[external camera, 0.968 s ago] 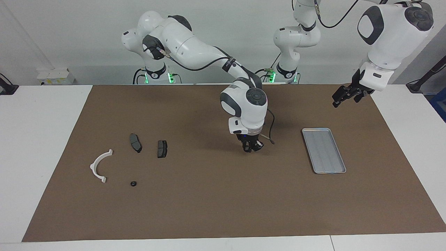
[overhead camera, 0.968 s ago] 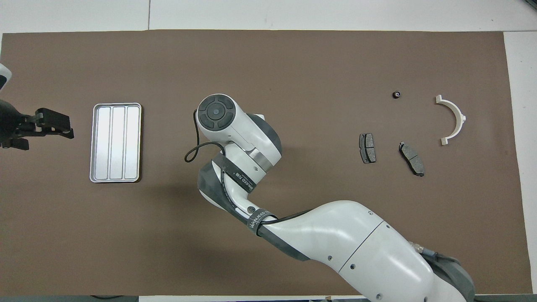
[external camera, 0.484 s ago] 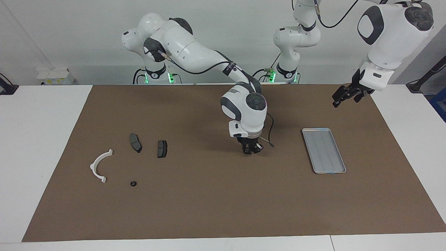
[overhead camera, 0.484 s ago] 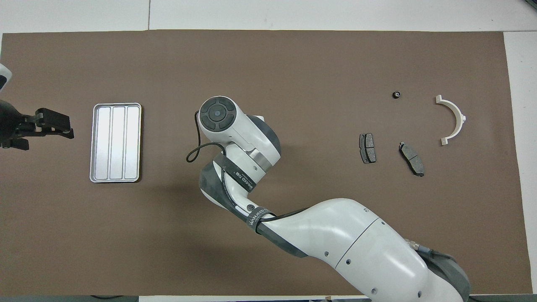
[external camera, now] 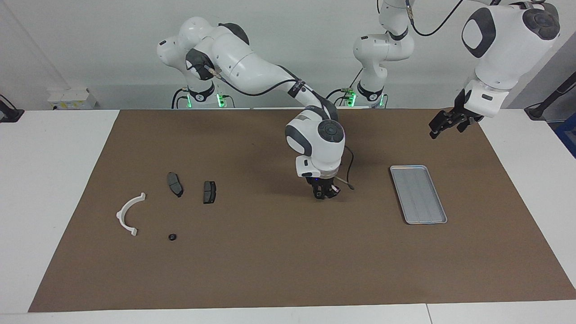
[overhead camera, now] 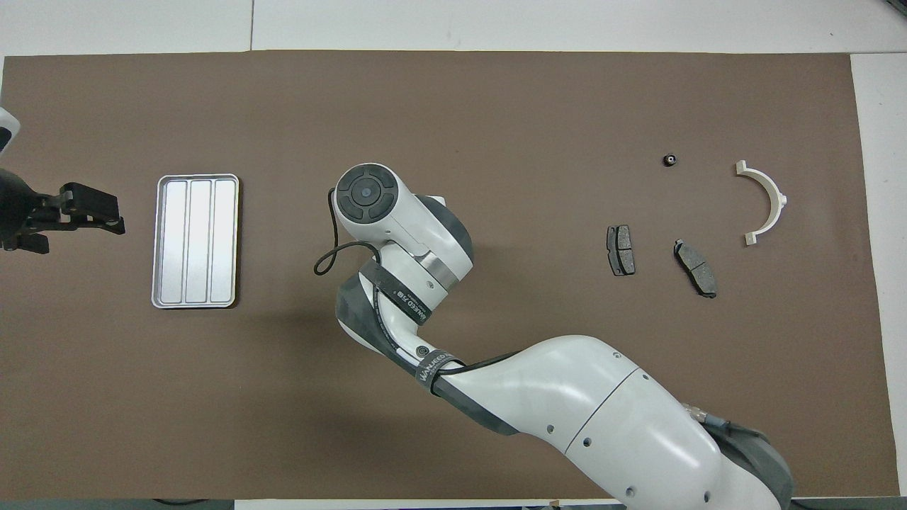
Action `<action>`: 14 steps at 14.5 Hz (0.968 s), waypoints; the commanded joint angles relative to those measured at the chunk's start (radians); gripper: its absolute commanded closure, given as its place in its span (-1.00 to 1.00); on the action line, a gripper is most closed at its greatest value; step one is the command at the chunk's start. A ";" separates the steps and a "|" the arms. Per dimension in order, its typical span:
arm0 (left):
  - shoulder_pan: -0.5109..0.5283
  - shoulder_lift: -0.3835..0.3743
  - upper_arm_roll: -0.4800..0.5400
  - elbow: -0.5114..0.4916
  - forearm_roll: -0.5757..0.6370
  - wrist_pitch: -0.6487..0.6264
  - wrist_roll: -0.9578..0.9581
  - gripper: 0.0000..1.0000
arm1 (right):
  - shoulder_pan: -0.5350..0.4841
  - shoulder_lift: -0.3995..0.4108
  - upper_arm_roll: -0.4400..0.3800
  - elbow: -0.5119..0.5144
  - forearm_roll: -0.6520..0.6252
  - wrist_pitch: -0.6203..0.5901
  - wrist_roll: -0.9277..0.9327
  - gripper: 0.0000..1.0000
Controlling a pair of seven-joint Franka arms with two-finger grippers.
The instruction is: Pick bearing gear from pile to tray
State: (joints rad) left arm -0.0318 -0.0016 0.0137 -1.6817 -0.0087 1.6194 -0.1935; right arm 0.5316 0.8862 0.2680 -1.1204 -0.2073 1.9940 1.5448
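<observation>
Bearing gear (external camera: 171, 236): small, black, round, with a pale spot at its centre in the overhead view. Lies flat on the mat at the right arm's end of the desk, the part of the pile farthest from the robots, near the white half-ring bracket (external camera: 128, 213) but apart from it. Well apart from the tray (external camera: 418, 193).

Tray: flat, silver-grey, rounded corners, low rim, lengthwise ridges; nothing in it. Sits at the left arm's end.

Surface: brown mat (external camera: 270, 261) over a white desk (external camera: 58, 180). Pale plain wall by the arm bases.

Count: one bearing gear, two dark grey brake pads (external camera: 175, 184) (external camera: 209, 191) side by side, one bracket, one tray, two arms.

Right claw (external camera: 325, 194): low over bare mat between pile and tray, pointing down; hidden under the wrist from overhead. Open or closed: cannot tell.

Left claw (external camera: 443, 122): raised over the mat's edge at the left arm's end, spread wide, holding nothing; arm waiting.
</observation>
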 commanded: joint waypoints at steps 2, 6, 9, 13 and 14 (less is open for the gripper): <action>0.003 -0.020 -0.001 -0.013 -0.013 -0.001 0.005 -1.00 | -0.007 0.013 0.000 0.030 -0.010 -0.004 -0.003 -1.00; 0.003 -0.020 -0.001 -0.013 -0.013 0.000 0.005 -1.00 | -0.082 -0.056 0.057 0.054 0.005 -0.081 -0.083 -1.00; 0.003 -0.020 -0.001 -0.013 -0.013 0.000 0.005 -1.00 | -0.210 -0.133 0.146 0.062 0.006 -0.170 -0.187 -1.00; 0.003 -0.020 -0.001 -0.013 -0.013 0.000 0.005 -1.00 | -0.405 -0.219 0.259 0.062 0.017 -0.288 -0.400 -1.00; 0.003 -0.020 -0.001 -0.013 -0.013 0.000 0.005 -1.00 | -0.444 -0.239 0.272 0.060 0.028 -0.309 -0.454 -1.00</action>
State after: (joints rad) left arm -0.0318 -0.0016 0.0137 -1.6817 -0.0087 1.6194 -0.1935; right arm 0.1658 0.6856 0.4930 -1.0365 -0.2047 1.7167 1.1870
